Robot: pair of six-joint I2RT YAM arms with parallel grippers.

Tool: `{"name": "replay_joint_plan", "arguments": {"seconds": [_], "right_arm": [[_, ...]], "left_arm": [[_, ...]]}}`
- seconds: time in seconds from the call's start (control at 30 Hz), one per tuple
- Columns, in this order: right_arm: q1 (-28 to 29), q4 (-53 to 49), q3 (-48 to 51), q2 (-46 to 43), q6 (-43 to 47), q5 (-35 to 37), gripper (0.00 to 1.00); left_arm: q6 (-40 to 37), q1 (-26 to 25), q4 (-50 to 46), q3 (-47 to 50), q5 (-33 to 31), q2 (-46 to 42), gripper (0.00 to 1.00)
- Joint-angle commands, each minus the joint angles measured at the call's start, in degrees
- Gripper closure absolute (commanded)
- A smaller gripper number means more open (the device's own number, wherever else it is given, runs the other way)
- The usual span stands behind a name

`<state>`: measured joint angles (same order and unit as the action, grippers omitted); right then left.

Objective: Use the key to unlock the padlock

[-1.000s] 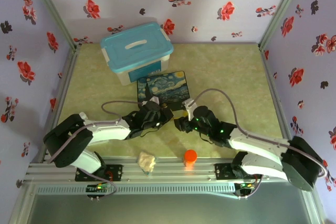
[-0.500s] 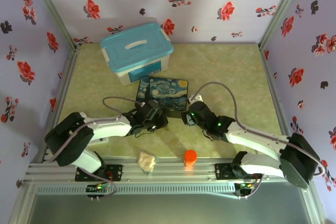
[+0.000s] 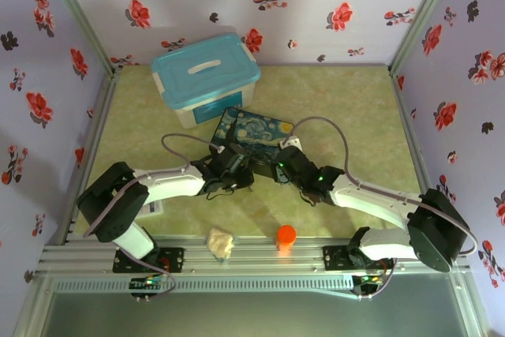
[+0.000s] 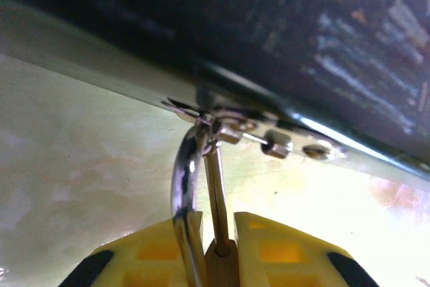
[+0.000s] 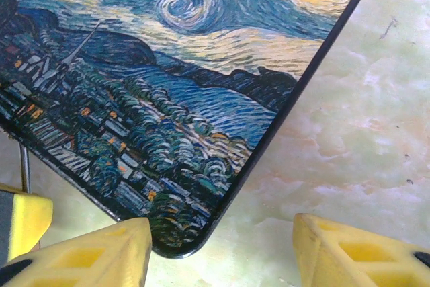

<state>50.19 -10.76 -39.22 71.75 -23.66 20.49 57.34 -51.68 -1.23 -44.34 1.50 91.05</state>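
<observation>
A small brass padlock (image 4: 220,268) hangs by its silver shackle (image 4: 183,178) from the hasp (image 4: 236,126) of the dark-blue starry-painting tin box (image 3: 254,133). My left gripper (image 4: 218,225) is shut on the padlock's body, just below the tin's edge. On the tin's near right side my right gripper (image 5: 222,247) stands open. The tin's rounded corner (image 5: 181,236) sits between its yellow fingers, close to the left one. From above, both grippers (image 3: 237,170) (image 3: 278,170) meet at the tin's front edge. The key is out of view.
A blue-lidded plastic box (image 3: 207,76) stands behind the tin at the back left. An orange round cap (image 3: 286,234) and a crumpled pale lump (image 3: 221,242) lie by the near rail. Flowered walls close in three sides.
The tin box has turned and slid toward the back right. The right gripper moved away from the near edge with it, and came in to the tin's corner.
</observation>
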Motion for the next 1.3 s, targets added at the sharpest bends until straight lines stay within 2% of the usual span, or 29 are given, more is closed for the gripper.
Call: {"name": "replay_joint_plan", "arguments": {"seconds": [0.0,0.07,0.13,0.23,0.27,0.43,0.8,1.07,1.27], "right_arm": [[-0.9,-0.3,0.7,-0.8,-1.6,1.3,0.43],[-1.0,0.2,0.8,-0.5,-1.8,1.1,0.43],[-1.1,0.5,0.8,-0.1,-1.7,0.9,0.43],[-1.1,0.7,0.8,0.7,-1.6,0.6,0.44],[-1.1,0.8,1.0,0.9,-1.6,0.5,0.44],[-1.2,1.5,1.6,1.2,-2.1,0.4,0.44],[-1.2,0.7,3.1,0.4,-3.0,2.0,0.45],[-1.2,-0.2,2.6,0.9,-3.6,2.8,0.46],[-1.2,-0.5,3.3,0.7,-4.1,3.2,0.46]], "left_arm": [[-5.1,-0.2,-2.2,2.6,-1.4,1.7,0.82],[-5.5,-0.2,0.8,3.4,-0.7,1.4,0.8],[-5.7,-0.2,3.4,4.1,0.1,1.1,0.73],[-5.6,-0.2,4.2,4.5,-0.5,0.8,0.73],[-5.6,-0.2,4.1,4.4,-0.6,0.7,0.7],[-5.7,-0.5,2.6,4.1,-1.7,0.6,0.74],[-10.1,-7.3,-21.6,-7.8,-18.9,3.5,0.73],[-10.5,-10.3,-28.1,-14.0,-25.7,8.1,0.73],[-10.3,-12.4,-28.5,-15.8,-27.4,8.8,0.69]]}}
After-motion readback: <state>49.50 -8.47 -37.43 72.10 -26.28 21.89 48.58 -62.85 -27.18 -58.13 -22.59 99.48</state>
